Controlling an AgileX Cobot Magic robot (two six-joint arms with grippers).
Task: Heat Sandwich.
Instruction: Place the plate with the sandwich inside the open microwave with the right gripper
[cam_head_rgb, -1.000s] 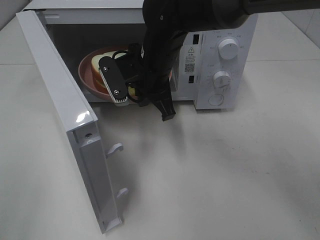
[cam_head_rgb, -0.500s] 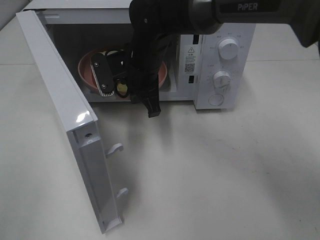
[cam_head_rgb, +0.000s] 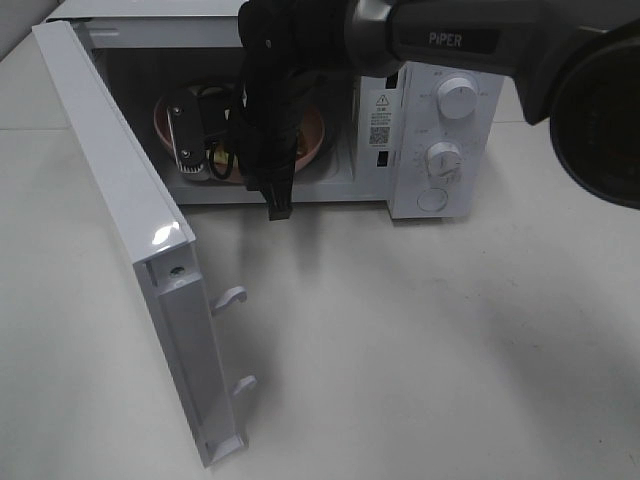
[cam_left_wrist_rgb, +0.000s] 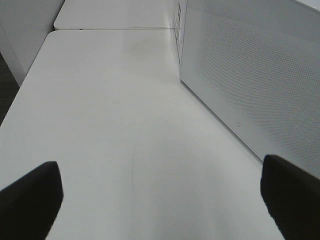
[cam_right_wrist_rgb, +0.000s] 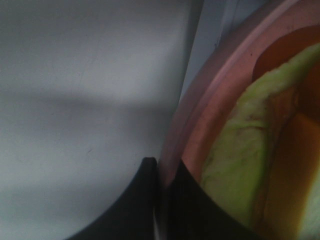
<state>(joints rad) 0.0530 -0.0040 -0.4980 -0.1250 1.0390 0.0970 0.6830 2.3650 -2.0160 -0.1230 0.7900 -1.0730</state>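
The sandwich (cam_right_wrist_rgb: 235, 170) lies on the round pink plate (cam_right_wrist_rgb: 200, 120), its pale yellow-green filling showing in the right wrist view. My right gripper (cam_right_wrist_rgb: 161, 175) is shut on the plate's rim. In the high view the plate (cam_head_rgb: 312, 140) sits inside the open microwave (cam_head_rgb: 440, 110), and my right gripper (cam_head_rgb: 213, 152) and arm hide the sandwich. My left gripper (cam_left_wrist_rgb: 160, 200) is open and empty above the table, beside a white perforated panel (cam_left_wrist_rgb: 250, 75). It is out of the high view.
The microwave door (cam_head_rgb: 120, 200) stands wide open to the left, with two latch hooks (cam_head_rgb: 230, 297) on its edge. The control knobs (cam_head_rgb: 457, 97) are on the microwave's right front. White tabletop (cam_head_rgb: 420, 340) lies in front.
My right arm has moved left and deeper into the microwave cavity, carrying the plate with the sandwich further inside. The door has not moved.
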